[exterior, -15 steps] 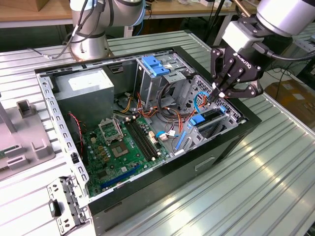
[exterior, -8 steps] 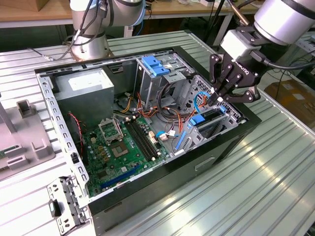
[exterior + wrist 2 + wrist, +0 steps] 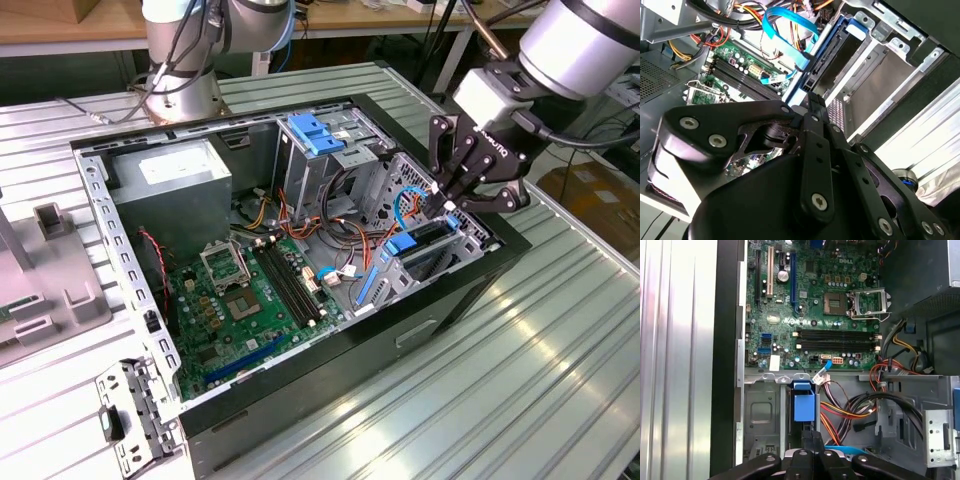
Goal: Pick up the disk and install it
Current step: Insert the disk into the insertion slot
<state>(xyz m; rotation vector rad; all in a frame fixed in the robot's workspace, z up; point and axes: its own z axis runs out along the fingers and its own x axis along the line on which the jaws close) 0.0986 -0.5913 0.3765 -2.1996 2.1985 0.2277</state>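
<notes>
The disk [image 3: 425, 245], in its bright blue carrier, stands on edge inside the drive bay at the front of the open computer case. In the second wrist view the disk [image 3: 837, 60] sits between the bay's metal walls, with a blue data cable beside it. My gripper [image 3: 447, 203] hangs just above the disk's upper edge. Its black fingers are pressed together with nothing between them. In both wrist views the gripper [image 3: 812, 102] [image 3: 810, 436] points down at the blue carrier end [image 3: 804, 406]. Whether the tips touch the carrier is unclear.
The green motherboard [image 3: 240, 300] lies on the case floor, and a big grey metal box [image 3: 175, 185] stands at the back. Orange and black cables [image 3: 360, 215] run beside the bay. A light-blue latch [image 3: 315, 135] tops the rear cage. A loose metal bracket [image 3: 135, 415] lies on the ribbed table.
</notes>
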